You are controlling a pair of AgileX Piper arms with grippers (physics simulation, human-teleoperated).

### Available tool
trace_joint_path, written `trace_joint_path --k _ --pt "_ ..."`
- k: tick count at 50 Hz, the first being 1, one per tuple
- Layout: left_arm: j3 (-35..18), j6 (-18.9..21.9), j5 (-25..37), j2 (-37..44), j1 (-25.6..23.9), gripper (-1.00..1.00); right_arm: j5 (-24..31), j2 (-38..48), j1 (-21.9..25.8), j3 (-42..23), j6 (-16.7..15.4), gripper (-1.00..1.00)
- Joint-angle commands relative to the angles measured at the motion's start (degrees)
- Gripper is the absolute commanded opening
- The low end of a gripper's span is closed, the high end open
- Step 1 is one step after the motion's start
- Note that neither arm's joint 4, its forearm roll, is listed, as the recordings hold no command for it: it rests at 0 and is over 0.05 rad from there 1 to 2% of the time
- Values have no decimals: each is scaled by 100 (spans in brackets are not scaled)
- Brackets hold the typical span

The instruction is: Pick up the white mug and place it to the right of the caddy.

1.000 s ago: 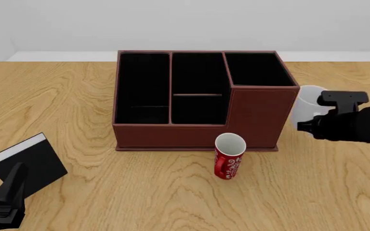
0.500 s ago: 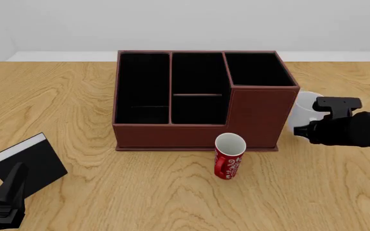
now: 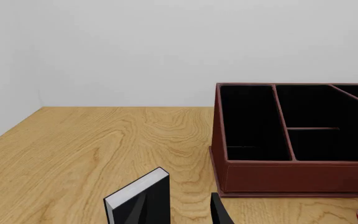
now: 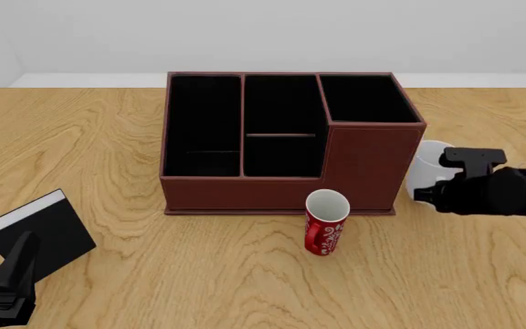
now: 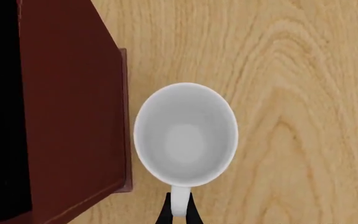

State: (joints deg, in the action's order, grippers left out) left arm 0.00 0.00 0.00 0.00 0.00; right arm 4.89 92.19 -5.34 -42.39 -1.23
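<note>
The white mug (image 4: 426, 163) is upright just right of the caddy (image 4: 281, 140), close to its tall corner section. My right gripper (image 4: 433, 190) is shut on the mug's handle. In the right wrist view I look down into the empty mug (image 5: 185, 135), with the fingertips (image 5: 164, 215) pinching the handle and the caddy wall (image 5: 73, 93) alongside. Whether the mug's base touches the table I cannot tell. My left gripper (image 4: 11, 274) rests open at the front left corner, holding nothing.
A slim red mug (image 4: 326, 223) with white swirls stands in front of the caddy, left of the white mug. A black book (image 4: 39, 233) with white pages stands next to the left gripper (image 3: 185, 214). Bare wood table (image 4: 482, 274) lies around the right arm.
My right gripper has brought the mug lower and a little nearer to the caddy's right side. The left arm, red mug and book have not moved.
</note>
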Motion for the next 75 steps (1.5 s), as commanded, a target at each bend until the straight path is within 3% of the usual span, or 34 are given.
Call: trace_joint_path --k 1,44,45,75 --pt "0 0 0 0 0 100 -88 103 4 13 73 -100" --pt "0 0 0 0 0 100 -315 352 -40 32 134 -100" --pt "0 0 0 0 0 100 -317 347 -46 34 128 100" --pt "0 0 0 0 0 100 -339 325 29 58 186 100"
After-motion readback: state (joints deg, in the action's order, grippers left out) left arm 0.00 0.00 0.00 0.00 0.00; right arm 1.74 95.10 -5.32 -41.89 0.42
